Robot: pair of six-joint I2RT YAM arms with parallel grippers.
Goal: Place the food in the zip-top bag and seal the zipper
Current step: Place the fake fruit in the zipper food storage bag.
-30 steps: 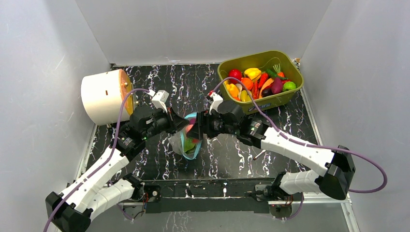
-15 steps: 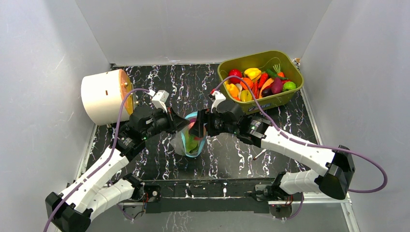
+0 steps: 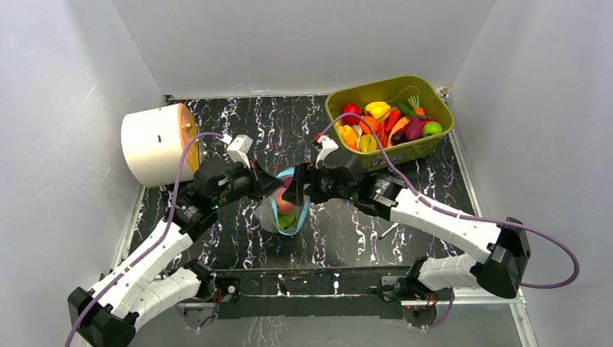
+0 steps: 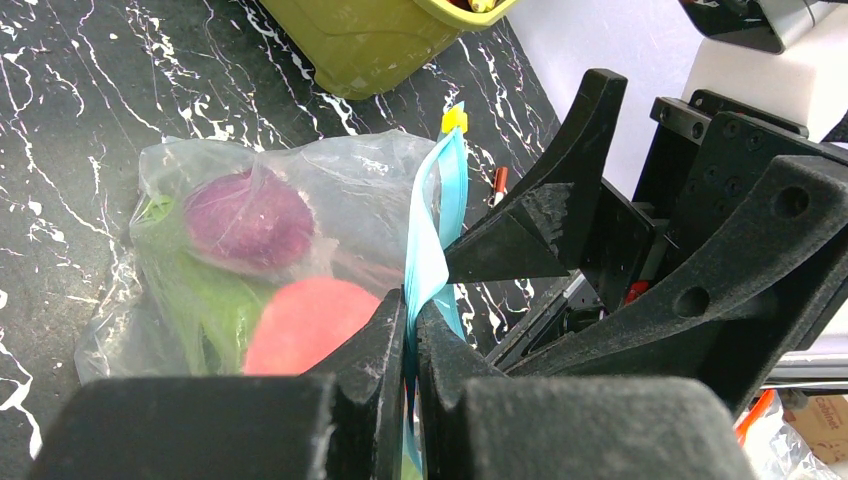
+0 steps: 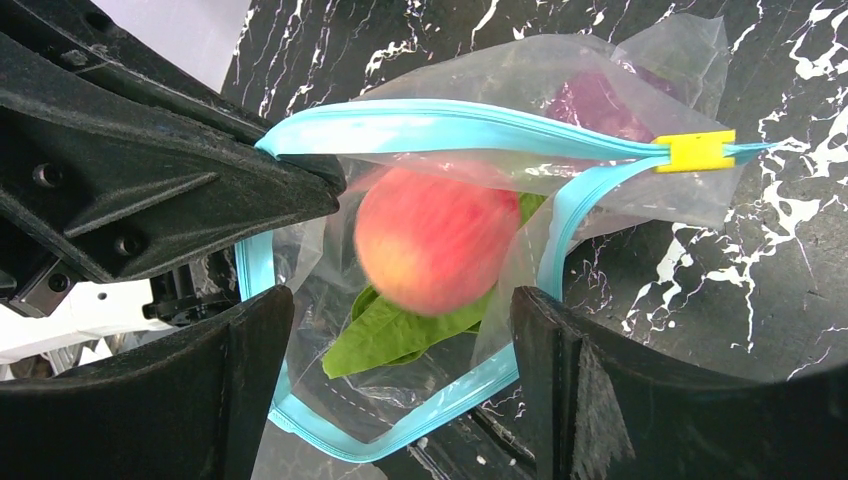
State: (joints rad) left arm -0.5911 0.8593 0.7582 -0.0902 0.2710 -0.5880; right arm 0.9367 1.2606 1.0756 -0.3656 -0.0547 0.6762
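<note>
The clear zip-top bag (image 3: 278,217) stands at mid-table with its mouth held open upward. My left gripper (image 4: 410,305) is shut on the light-blue zipper (image 4: 432,240) at the bag's left rim. Through the plastic show a purple onion (image 4: 248,218), a green leaf (image 5: 400,335) and a red apple (image 5: 437,240), slightly blurred, just inside the mouth. My right gripper (image 5: 402,310) hovers over the opening, open, touching nothing. A yellow slider (image 5: 695,150) sits at the zipper's far end.
An olive-green tub (image 3: 416,150) with several toy fruits and vegetables stands at the back right. A white cylinder (image 3: 155,142) lies on its side at the back left. A thin red-and-white pen (image 3: 387,231) lies near the right arm.
The right gripper's jaws have spread wider and the red apple has left them, now lying lower inside the bag. The left gripper has kept its hold on the zipper.
</note>
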